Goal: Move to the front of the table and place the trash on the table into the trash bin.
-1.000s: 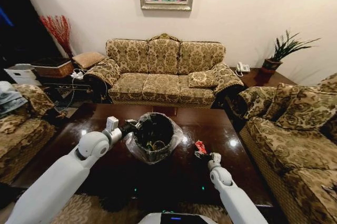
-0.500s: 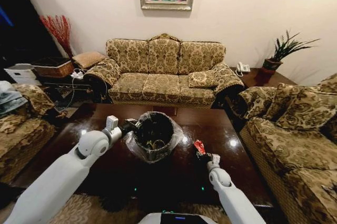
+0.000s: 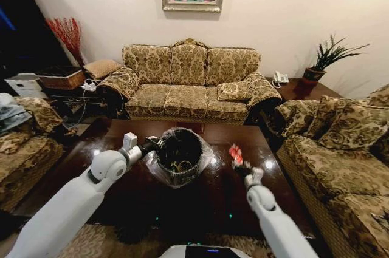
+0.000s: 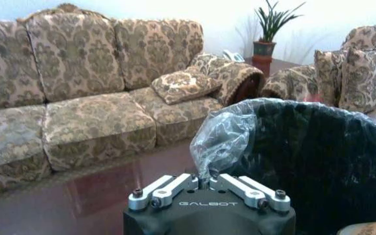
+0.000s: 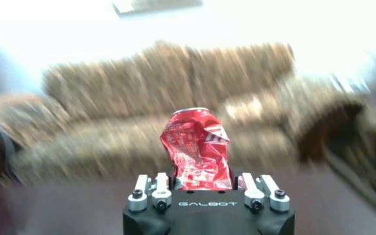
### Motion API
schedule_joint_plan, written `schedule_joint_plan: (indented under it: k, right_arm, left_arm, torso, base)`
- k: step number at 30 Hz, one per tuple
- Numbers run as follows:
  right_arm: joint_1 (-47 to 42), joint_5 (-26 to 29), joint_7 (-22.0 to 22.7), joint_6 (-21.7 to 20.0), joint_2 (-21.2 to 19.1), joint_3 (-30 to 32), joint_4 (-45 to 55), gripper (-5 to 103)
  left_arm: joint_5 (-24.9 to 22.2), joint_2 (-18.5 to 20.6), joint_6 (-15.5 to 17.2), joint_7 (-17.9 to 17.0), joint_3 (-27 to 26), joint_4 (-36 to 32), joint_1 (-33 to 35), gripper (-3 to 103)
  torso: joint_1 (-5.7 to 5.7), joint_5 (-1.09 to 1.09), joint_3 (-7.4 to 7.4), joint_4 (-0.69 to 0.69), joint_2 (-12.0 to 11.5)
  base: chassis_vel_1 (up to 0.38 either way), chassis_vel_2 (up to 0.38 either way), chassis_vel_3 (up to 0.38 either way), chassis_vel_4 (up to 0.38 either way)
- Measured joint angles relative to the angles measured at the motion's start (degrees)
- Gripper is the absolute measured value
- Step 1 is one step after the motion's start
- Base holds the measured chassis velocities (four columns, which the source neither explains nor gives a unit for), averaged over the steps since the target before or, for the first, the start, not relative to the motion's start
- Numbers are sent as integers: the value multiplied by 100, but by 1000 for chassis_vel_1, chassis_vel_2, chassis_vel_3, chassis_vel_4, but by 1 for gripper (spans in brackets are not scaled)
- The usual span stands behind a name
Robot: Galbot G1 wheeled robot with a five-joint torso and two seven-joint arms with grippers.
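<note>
Red can [image 5: 197,149]: crumpled thin metal, creased and dented sides, rim uppermost, standing upright between the fingers of the right pincer [image 3: 240,167]. Fingers closed on its lower body; the can sticks out beyond the fingertips. In the head view the can [image 3: 235,154] is held above the glossy dark tabletop [image 3: 267,194], off to the right of the trash bin [image 3: 177,158].

Trash bin: round, black, bucket-shaped, lined with a clear crinkly plastic bag that spills over the rim in folds. It stands on the tabletop, toward the middle. A few small pieces lie at its bottom, too dim to tell apart.

Left pincer [image 4: 207,182]: at the bin's left rim, fingers drawn together, pinching a bunched fold of the liner [image 4: 224,137]. The bin's dark inner wall sits just beyond the pincer in the left wrist view. In the head view the left pincer [image 3: 153,145] touches the rim, its white arm reaching in from the lower left.

Tabletop: polished dark brown wood with bright reflections of the lamps.

Further out: a three-seat sofa [image 3: 188,82] in gold-and-olive damask with a carved wooden crest beyond the far edge of the tabletop; a matching sofa [image 3: 340,149] to the right of the right pincer; a potted plant [image 3: 325,57] on a corner stand.
</note>
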Motion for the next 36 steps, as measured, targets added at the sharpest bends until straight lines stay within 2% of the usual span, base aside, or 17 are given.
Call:
schedule_joint_plan:
  k: [1,3,4,6,8,9,11,12,15,21,24,29,34,36]
  right_arm:
    - [0,0,0,0,0,0,0,49]
    - [249,337,-286,-135,-336,-24,679,49]
    - [249,337,-286,-135,-336,-24,679,49]
    - [557,584,-632,-228,-653,-183,1077,49]
    - [656,644,-712,-240,-740,-270,1153,49]
    - [875,801,-889,-303,-894,-496,1269,49]
    - [966,857,-966,-349,-938,-598,1284,49]
    - [1160,918,-1147,-446,-1004,-845,1272,49]
    - [1587,854,-1321,-459,-1032,-1484,1054,49]
    - [1931,819,-1418,-468,-918,-2096,988,49]
    - [1900,588,-1600,-440,-936,-2444,928,49]
    - [1701,371,-1727,-406,-1012,-2605,929,49]
    - [1647,157,-1839,-426,-1032,-2671,890,47]
    - [1618,19,-1924,-434,-1058,-2668,892,57]
  left_arm:
    - [0,0,0,0,0,0,0,3]
    - [-22,-33,0,46,98,129,-63,3]
    - [-22,-33,0,46,98,129,-63,3]
    - [-27,-68,0,98,274,350,-266,3]
    - [-27,-77,0,112,344,409,-334,3]
    - [-28,-107,0,143,600,558,-540,3]
    - [-30,-118,1,149,721,614,-630,3]
    - [-53,-141,23,149,947,714,-816,3]
    - [-143,-104,50,150,1238,839,-1089,3]
    - [-236,-38,70,149,1392,939,-1261,3]
    - [-274,-51,82,150,1432,1026,-1322,3]
    - [-267,-109,82,149,1429,1086,-1314,3]
    - [-265,-121,82,139,1383,1049,-1275,3]
    - [-265,-96,82,137,1356,1013,-1269,3]
  torso:
    - [0,0,0,0,0]
    - [0,0,0,0,0]
    - [0,0,0,0,0]
    - [0,0,0,1,0]
    - [0,2,0,2,0]
    - [0,0,0,2,0]
    - [0,-1,1,1,0]
    - [1,0,1,0,0]
    - [1,2,1,-2,0]
    - [1,0,1,2,0]
    - [1,0,1,2,0]
    - [0,1,0,-2,0]
    - [-1,1,0,1,0]
    - [0,1,0,1,0]
  base:
    - [0,0,0,0]
    - [0,0,0,0]
    - [0,0,0,0]
    - [0,0,0,0]
    - [0,0,0,0]
    - [0,0,0,0]
    - [0,0,0,0]
    - [0,0,0,0]
    - [0,0,0,0]
    - [0,0,0,0]
    - [0,0,0,0]
    - [0,0,0,0]
    - [0,0,0,0]
    - [0,0,0,0]
